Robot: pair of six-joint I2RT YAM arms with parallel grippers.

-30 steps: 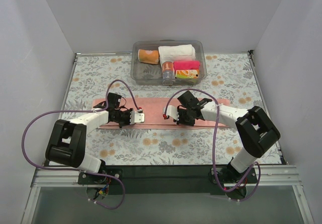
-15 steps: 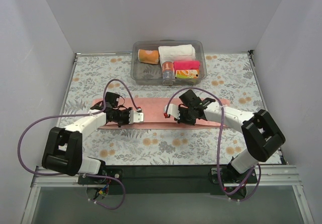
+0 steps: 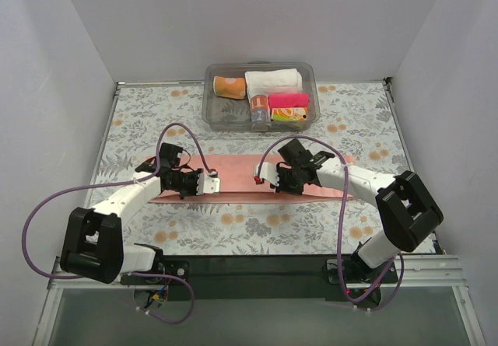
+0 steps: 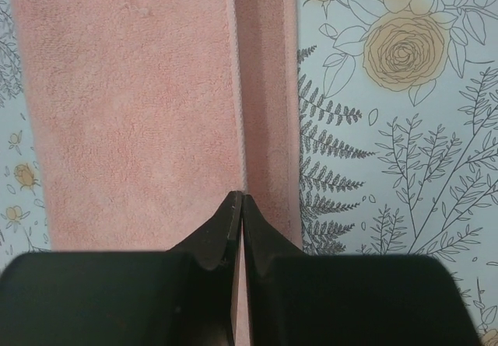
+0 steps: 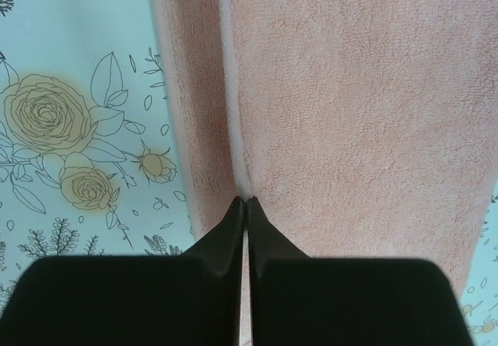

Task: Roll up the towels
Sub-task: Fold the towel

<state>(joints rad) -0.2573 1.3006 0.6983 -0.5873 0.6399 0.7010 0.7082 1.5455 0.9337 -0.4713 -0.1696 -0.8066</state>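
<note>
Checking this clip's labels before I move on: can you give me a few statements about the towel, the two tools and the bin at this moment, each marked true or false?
1. The salmon-pink towel lies as a long flat strip on the table. True.
2. The left tool and the right tool are both open. False: both are shut, with their tips at the edge of the towel's upper layer.
3. The clear bin holds a white rolled towel. True.
4. The clear bin sits at the near edge, between the arm bases. False: it stands at the far edge, beyond the towel.
</note>
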